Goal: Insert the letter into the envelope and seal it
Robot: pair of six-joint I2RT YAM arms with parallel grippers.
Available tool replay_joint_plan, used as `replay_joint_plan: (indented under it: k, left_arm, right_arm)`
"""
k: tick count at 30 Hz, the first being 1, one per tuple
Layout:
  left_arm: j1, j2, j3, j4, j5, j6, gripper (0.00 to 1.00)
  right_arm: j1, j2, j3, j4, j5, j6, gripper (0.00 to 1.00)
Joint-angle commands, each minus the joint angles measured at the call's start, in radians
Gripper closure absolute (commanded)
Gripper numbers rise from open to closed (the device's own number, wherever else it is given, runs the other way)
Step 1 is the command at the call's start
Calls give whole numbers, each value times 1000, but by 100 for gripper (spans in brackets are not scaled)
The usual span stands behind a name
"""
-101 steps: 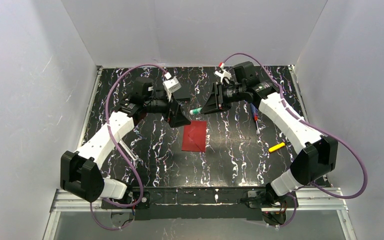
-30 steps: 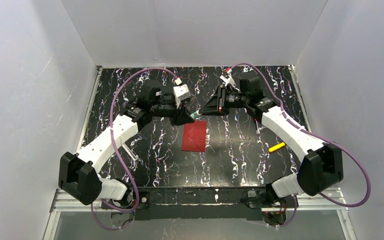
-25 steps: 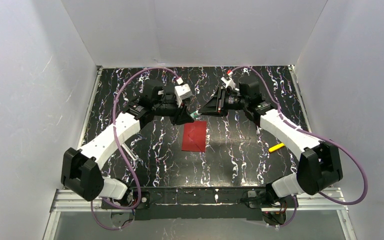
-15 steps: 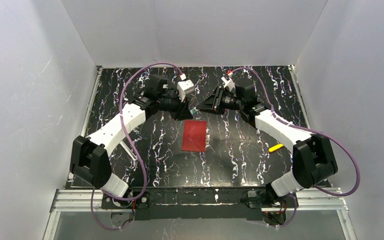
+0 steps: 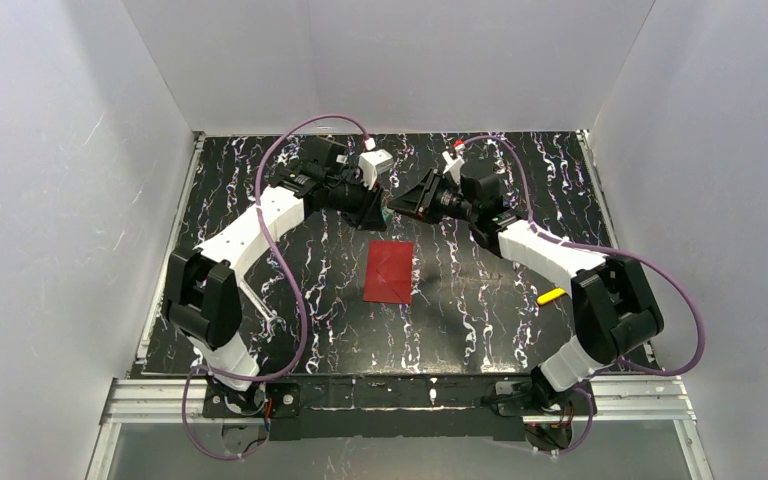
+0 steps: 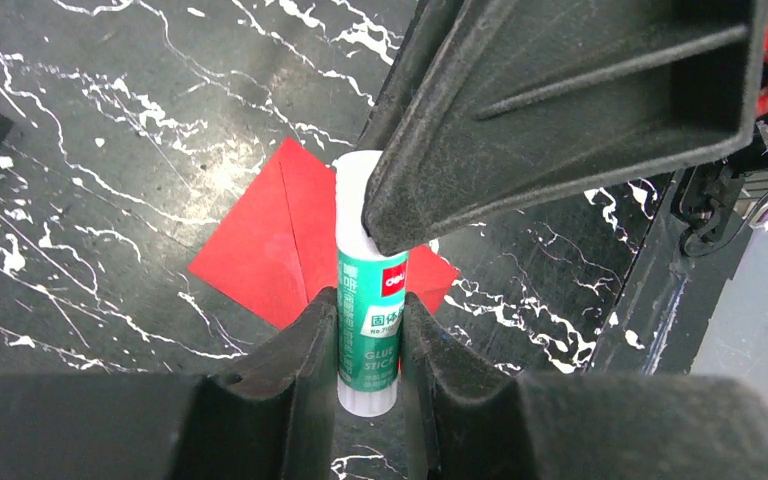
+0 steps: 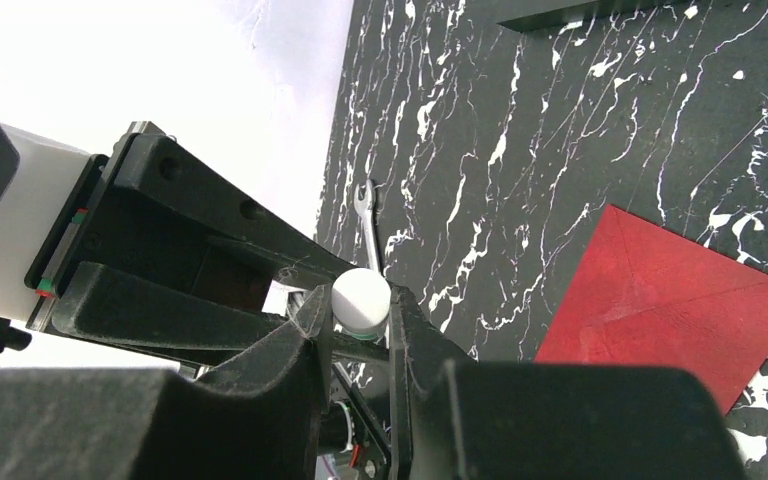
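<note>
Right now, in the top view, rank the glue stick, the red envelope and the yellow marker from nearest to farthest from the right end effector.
1. Glue stick: clamped in the right end effector itself, far middle.
2. Red envelope: lying flat, just toward the bases.
3. Yellow marker: farthest, out to the right beside the right arm.

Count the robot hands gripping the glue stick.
2. The left hand clamps the glue stick on its green labelled body; the right hand clamps its white end. They meet near the red envelope. Neither grip is hidden.
</note>
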Motion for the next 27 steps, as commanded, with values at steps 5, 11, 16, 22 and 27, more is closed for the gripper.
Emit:
replay_joint_plan:
  k: [5, 11, 16, 22, 27]
  left_arm:
    - [38, -56, 14, 396, 57, -42, 100]
    - [49, -138, -190, 227, 152, 37, 100]
    - [49, -195, -331, 200, 129, -9, 100]
    - [52, -186, -347, 132, -2, -54, 98]
    - [55, -75, -289, 69, -154, -89, 93]
  right_arm:
    - [98, -48, 73, -220, -347, -11, 97]
    - [-98, -113, 215, -216, -185, -57, 28]
    - [-157, -91, 319, -243, -139, -88, 16]
    - [-171, -132, 293, -481, 13, -206, 13]
    - [-171, -148, 246, -599, 80, -263, 13]
